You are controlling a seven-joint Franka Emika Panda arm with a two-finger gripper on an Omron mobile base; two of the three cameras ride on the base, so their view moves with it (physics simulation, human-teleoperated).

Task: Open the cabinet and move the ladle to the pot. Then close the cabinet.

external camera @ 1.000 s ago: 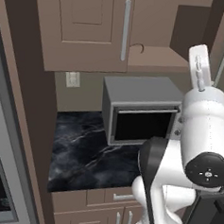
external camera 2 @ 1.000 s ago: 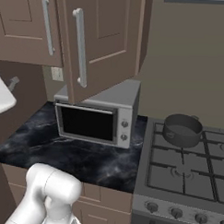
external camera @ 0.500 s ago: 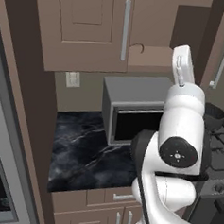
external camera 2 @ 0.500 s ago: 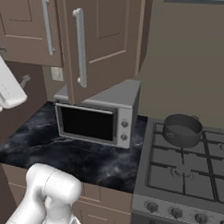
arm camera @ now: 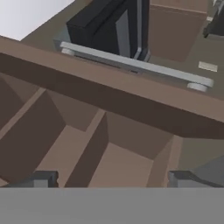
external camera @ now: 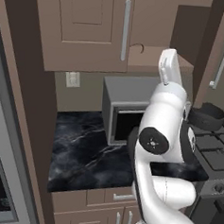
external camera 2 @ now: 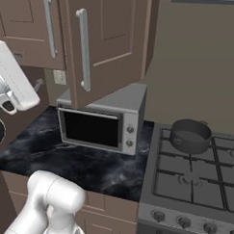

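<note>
Hand view, tool (arm camera: 109,179) spread wide, empty, near cabinet (arm camera: 109,105) door edge, handle (arm camera: 135,65) beyond.

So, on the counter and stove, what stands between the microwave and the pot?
Nothing. In the right base view, bare stove grate and counter edge separate the microwave from the pot.

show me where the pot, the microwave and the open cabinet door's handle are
pot (external camera 2: 190,136), right base view, on its dark front wall.
microwave (external camera 2: 92,129), right base view, on its dark door glass.
cabinet door handle (external camera 2: 83,50), right base view, on the middle of the vertical silver bar.
</note>
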